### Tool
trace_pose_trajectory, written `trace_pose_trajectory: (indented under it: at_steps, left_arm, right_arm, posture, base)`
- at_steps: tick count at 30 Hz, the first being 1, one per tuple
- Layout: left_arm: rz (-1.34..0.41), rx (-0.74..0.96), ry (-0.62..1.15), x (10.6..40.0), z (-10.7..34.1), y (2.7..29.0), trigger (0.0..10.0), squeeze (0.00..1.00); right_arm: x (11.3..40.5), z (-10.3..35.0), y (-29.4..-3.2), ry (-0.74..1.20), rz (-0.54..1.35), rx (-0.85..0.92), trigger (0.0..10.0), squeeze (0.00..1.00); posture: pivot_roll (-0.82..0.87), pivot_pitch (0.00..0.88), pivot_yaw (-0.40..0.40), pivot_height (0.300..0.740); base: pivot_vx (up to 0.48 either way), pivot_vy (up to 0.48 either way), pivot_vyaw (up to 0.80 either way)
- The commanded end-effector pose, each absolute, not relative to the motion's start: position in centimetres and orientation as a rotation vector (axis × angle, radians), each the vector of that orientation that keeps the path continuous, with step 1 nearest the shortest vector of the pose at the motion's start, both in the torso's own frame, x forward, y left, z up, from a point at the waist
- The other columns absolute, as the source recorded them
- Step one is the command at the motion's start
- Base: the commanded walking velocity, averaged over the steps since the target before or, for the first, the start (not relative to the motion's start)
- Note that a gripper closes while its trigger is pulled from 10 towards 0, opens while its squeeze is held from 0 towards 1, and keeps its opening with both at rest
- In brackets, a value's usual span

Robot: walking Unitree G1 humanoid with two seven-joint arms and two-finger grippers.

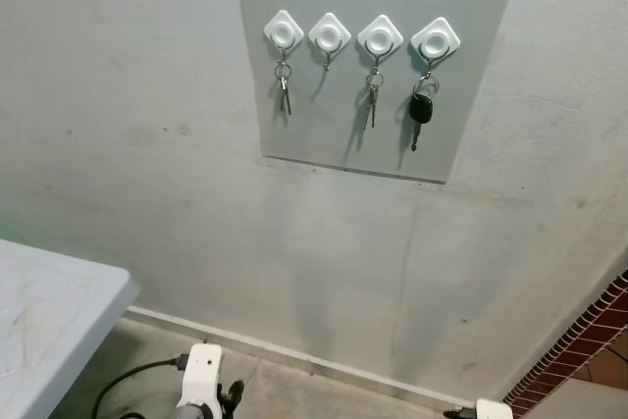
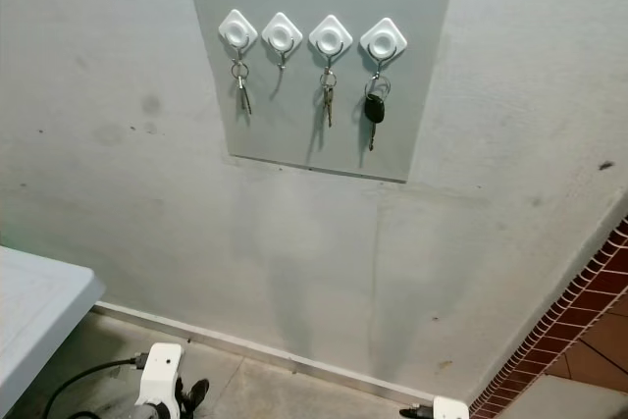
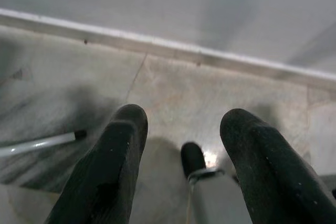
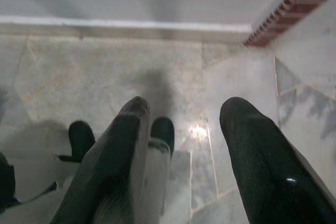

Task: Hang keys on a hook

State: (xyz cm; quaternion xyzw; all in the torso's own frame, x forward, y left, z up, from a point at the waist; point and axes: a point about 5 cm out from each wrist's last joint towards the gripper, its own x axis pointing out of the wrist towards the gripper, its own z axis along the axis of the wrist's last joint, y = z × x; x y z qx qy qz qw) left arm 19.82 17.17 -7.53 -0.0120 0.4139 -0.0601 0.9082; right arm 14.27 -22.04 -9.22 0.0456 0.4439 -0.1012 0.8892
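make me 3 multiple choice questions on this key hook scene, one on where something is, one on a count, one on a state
1. Where does the black-headed car key hang?
A. on the far right hook
B. on the far left hook
C. on the table

2. How many white hooks are on the grey panel?
A. two
B. four
C. six

3. What is the state of the second hook from the left?
A. it carries a car key
B. it is broken off
C. it is bare, with no keys

Answers
1. A: the car key dangles under the rightmost hook.
2. B: four diamond-shaped hooks sit in one row on the panel.
3. C: the other three hooks carry keys, and nothing hangs from this one.
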Motion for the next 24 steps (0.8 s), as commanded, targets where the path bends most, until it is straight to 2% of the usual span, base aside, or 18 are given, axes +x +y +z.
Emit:
trace_pose_trajectory:
  at_steps: [1, 5, 8, 24]
  left_arm:
    - [-0.111, 0.0, 0.87, 19.5, -7.7, 17.7, 10.0, 0.0]
    - [-0.108, 0.007, 0.926, 18.0, -8.5, 17.6, 10.0, 0.0]
    - [-0.157, 0.022, 0.96, 17.3, -8.9, 16.5, 10.0, 0.0]
    - [-0.272, 0.047, 0.973, 17.8, -8.8, 14.1, 10.0, 0.0]
  right_arm:
    - [14.2, -9.4, -21.7, 0.939, -0.202, 0.09, 10.0, 0.0]
    - [13.6, -9.6, -21.7, 0.96, -0.218, 0.117, 10.0, 0.0]
    - [13.5, -9.7, -21.5, 0.97, -0.21, 0.13, 10.0, 0.0]
    - [13.6, -10.0, -19.7, 1.004, -0.132, 0.169, 10.0, 0.0]
  posture:
    - [-0.01, 0.0, 0.087, 0.736]
    - [-0.03, 0.0, 0.084, 0.736]
    - [-0.06, 0.0, 0.089, 0.736]
    - [-0.03, 0.0, 0.09, 0.736]
  base:
    - [0.0, 0.0, 0.0]
    - [0.0, 0.0, 0.0]
    - [0.0, 0.0, 0.0]
    - [0.0, 0.0, 0.0]
